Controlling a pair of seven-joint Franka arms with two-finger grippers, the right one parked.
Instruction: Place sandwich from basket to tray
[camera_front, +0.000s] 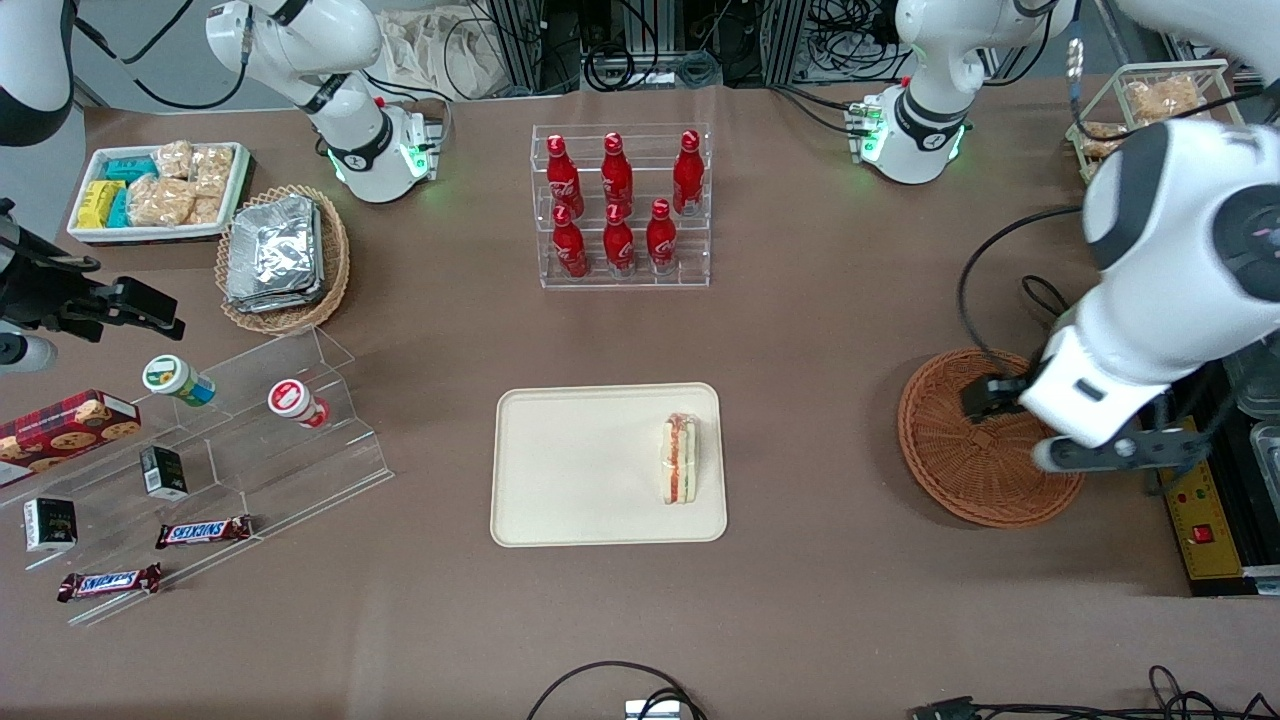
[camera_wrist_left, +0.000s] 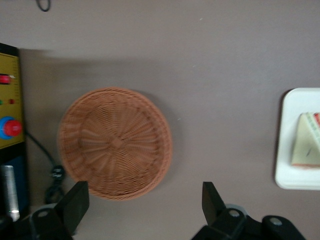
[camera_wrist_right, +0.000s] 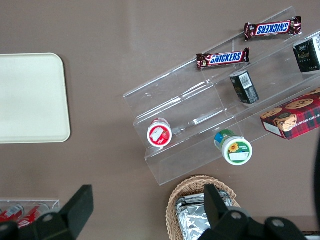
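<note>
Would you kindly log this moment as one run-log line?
sandwich: on tray | basket: empty | gripper: open, above basket | task: placement done

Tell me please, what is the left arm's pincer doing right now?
Left pincer: open, holding nothing, hovering above the empty wicker basket; sandwich already lies on the tray.

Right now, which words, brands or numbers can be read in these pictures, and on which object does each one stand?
"SNICKERS" on one chocolate bar on the clear stepped stand.
"SNICKERS" on a second chocolate bar there.
The cookie box has print too small to read.
The two round lids and the red bottles carry labels that are too small to read.
The sandwich, tray and basket carry none; the open gripper hangs above the basket.
</note>
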